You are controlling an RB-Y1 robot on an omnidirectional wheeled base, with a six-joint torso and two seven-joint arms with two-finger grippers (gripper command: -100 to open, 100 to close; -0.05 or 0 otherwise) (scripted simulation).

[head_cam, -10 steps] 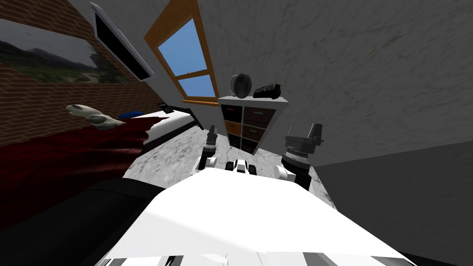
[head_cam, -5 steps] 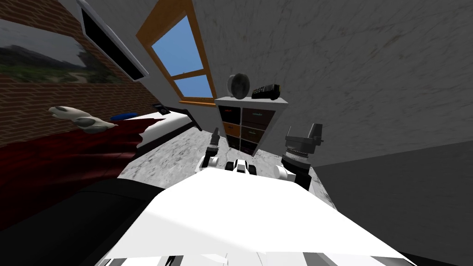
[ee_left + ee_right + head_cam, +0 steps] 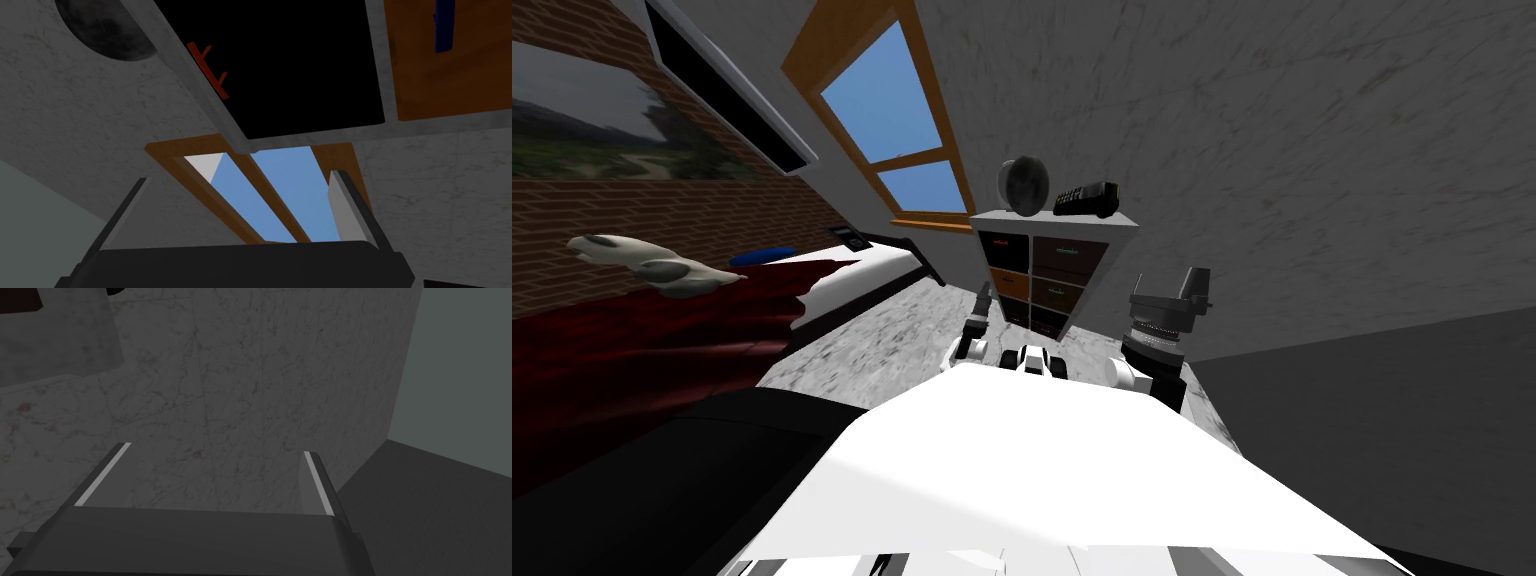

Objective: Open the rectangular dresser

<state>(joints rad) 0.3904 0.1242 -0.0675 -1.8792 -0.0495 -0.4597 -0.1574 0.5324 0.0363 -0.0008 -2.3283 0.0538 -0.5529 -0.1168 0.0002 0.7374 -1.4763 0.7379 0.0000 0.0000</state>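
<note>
The dresser is a grey-framed unit of dark and orange drawer fronts, standing against the marbled wall ahead of me. My left gripper reaches toward its left side and stops short, open with nothing between the fingers. In the left wrist view the left gripper points past the unit's corner, close to a black drawer front with a red handle and an orange drawer front with a blue handle. My right gripper is raised to the dresser's right; the right gripper stands open and faces the wall.
A round grey object and a black remote-like thing lie on the dresser's top. A bed with a dark red blanket is at the left. A wood-framed window is in the wall to the dresser's left, with marbled floor between bed and dresser.
The whole head view has swung, sliding bed and window leftward. My left hand has drawn nearer to the dresser's left side. The right arm keeps its pose.
</note>
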